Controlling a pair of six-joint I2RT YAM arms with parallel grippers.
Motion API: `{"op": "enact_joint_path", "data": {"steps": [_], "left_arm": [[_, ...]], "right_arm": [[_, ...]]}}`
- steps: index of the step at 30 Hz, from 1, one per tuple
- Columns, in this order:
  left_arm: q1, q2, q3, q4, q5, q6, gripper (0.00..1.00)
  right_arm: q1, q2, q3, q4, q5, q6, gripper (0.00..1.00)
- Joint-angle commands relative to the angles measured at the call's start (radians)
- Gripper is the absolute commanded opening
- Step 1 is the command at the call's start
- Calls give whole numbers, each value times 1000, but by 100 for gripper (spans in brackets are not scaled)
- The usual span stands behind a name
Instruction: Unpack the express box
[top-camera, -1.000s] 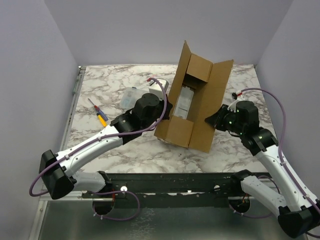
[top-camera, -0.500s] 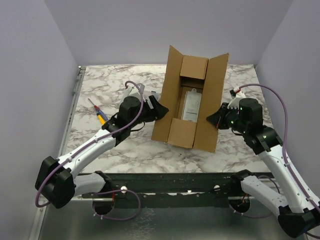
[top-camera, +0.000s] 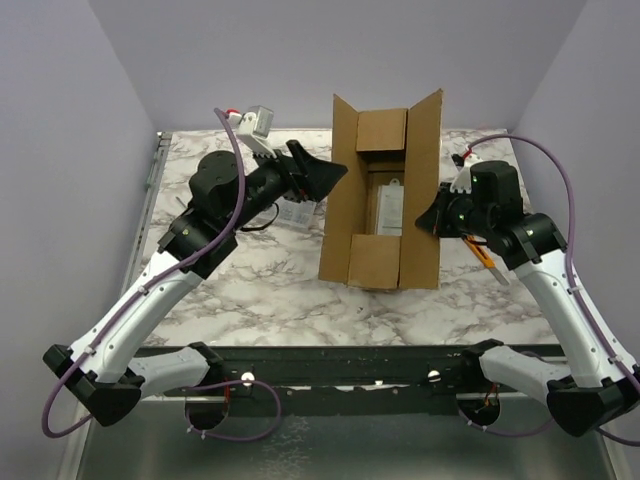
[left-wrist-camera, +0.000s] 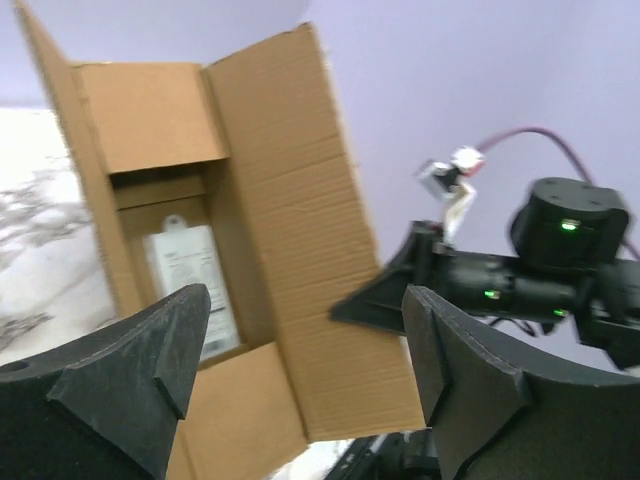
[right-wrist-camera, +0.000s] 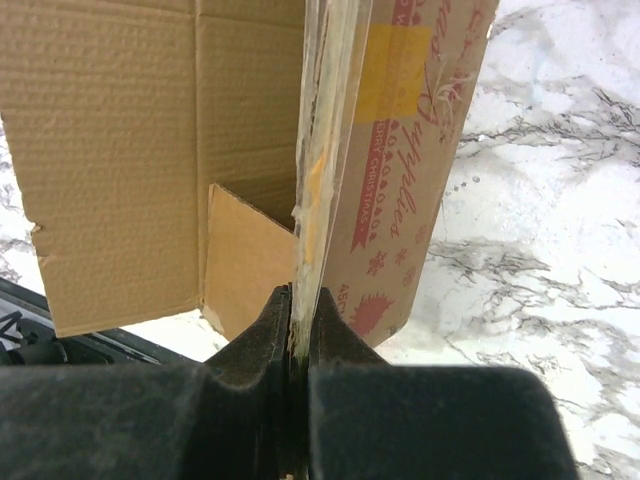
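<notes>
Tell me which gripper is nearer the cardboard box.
Right. The right gripper grips the box by its right flap; the left gripper hangs open, clear of its left side.

We see two white arms (top-camera: 150, 292) with black joints, purple cables (top-camera: 520, 138) trailing alongside, and black wedge-fingered end effectors (top-camera: 322, 176).
</notes>
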Motion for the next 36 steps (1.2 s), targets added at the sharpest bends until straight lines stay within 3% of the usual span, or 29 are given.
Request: {"op": "enact_joint_path", "data": {"steps": [1, 6, 9, 15, 26, 36], "left_arm": [[-109, 86, 53, -11, 9, -26, 81], [-267, 252, 103, -20, -175, -96, 70], [-281, 339, 109, -34, -282, -152, 58], [-296, 490, 200, -99, -513, -135, 44], [-312, 805, 483, -242, -608, -129, 33], [-307, 841, 477, -257, -649, -150, 23]], "right_arm": [[-1, -5, 39, -2, 5, -1, 0], [-1, -6, 8, 30, -14, 14, 0], [-1, -14, -3, 40, -15, 17, 0], [-1, -23, -10, 37, -1, 6, 0], [-1, -42, -81, 88, -78, 26, 0], [-1, -75, -105, 68, -35, 12, 0]]}}
